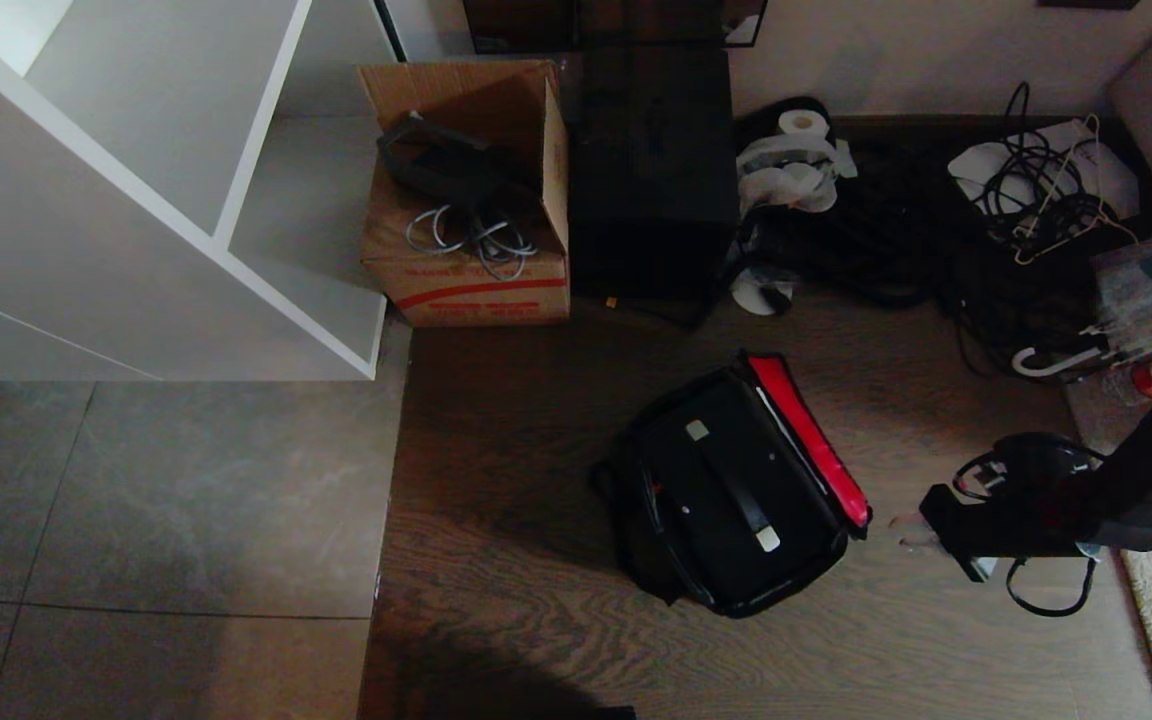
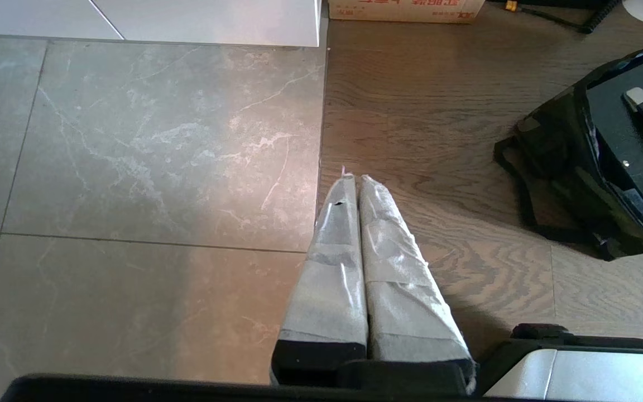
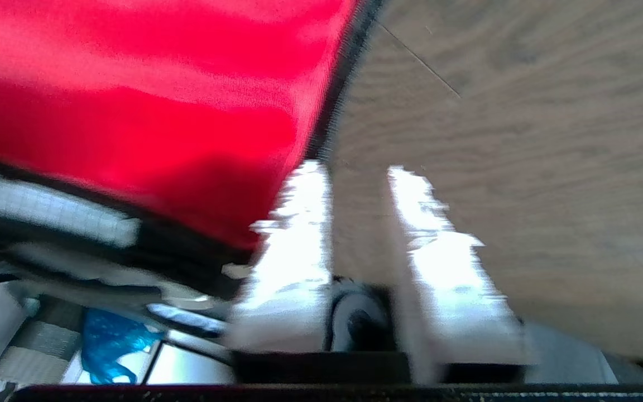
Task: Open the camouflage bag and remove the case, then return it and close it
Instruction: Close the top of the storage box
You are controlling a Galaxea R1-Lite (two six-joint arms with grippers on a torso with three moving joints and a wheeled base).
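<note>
The camouflage bag [image 1: 736, 490] lies open at frame center, red lid [image 1: 808, 440] folded back. The right gripper [image 1: 904, 530] at its right corner is narrowly parted, holding nothing — next, take hold of the red lid at its corner.

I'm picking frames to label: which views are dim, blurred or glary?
Head view: dim, deep shadow around the bag and the right gripper. Left wrist view: sharp, with a bright patch on the tiles beside the left gripper. Right wrist view: motion-blurred, finger wraps glaring white.
</note>
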